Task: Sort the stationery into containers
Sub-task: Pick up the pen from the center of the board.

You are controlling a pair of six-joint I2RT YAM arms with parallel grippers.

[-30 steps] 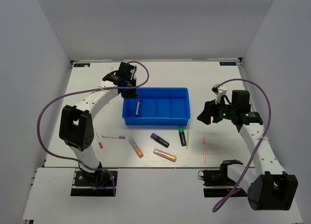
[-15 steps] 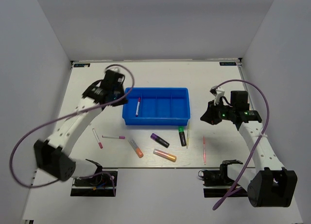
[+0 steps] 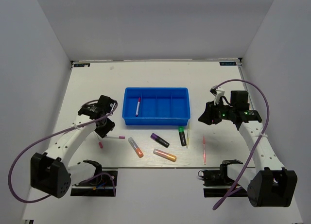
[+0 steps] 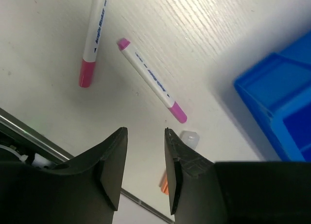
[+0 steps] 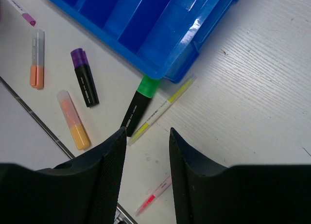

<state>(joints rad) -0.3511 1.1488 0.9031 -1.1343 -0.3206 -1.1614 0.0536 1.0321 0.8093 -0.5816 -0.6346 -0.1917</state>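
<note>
The left arm has swung back from the tray to the near-left of the desk; one pen lies in the leftmost compartment. Its end effector hangs part open and empty over two pink-white pens, probably lining up the next pick. Highlighters lie loose in front of the tray. The right end effector hovers, jaws apart and empty, above bare table to the right of the tray.

White table, 3 grey walls, 2 small, perhaps printed, labels at its far corners.
</note>
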